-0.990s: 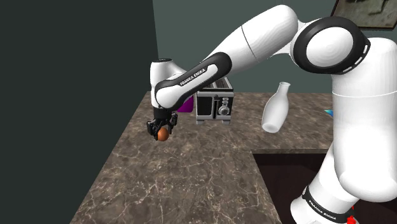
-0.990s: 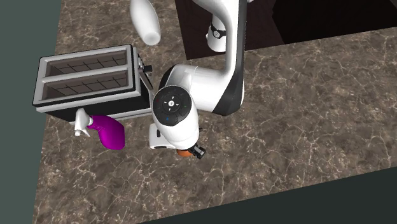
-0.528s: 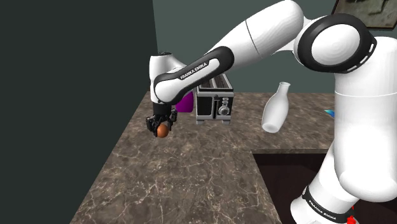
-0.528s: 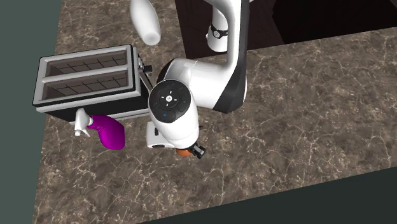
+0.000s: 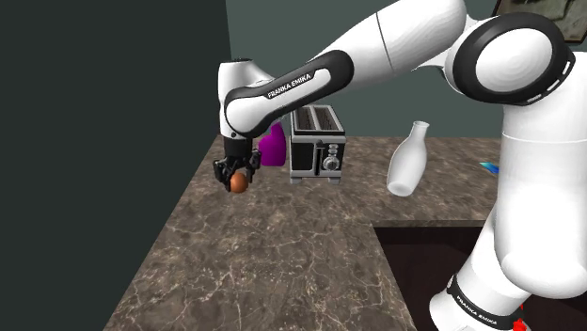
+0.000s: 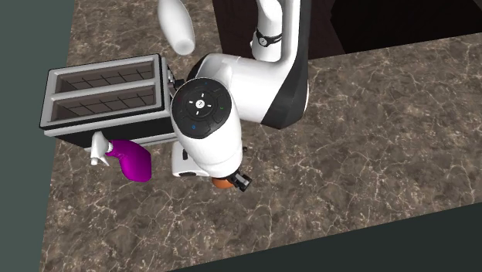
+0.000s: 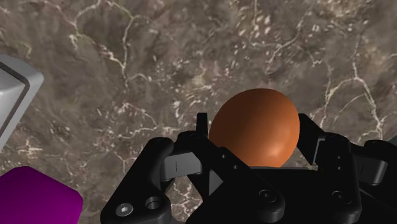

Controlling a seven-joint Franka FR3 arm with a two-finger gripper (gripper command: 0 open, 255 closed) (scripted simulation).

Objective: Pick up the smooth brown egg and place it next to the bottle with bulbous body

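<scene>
Brown egg (image 5: 239, 185) sits clamped in the tool (image 5: 238, 180), left of centre in the shoulder view, raised off the tabletop (image 5: 282, 254). Second exterior view: it peeks out under the arm (image 6: 202, 124), lower centre. Wrist view: both fingers (image 7: 202, 124) clasp it.

It was a home kitchen: a brown marbled countertop (image 5: 263, 254) carried a two-slot toaster (image 5: 317, 143) (chrome-fronted, with knobs) at its far side, a dark sunken basin (image 5: 414, 268) on the right.
</scene>
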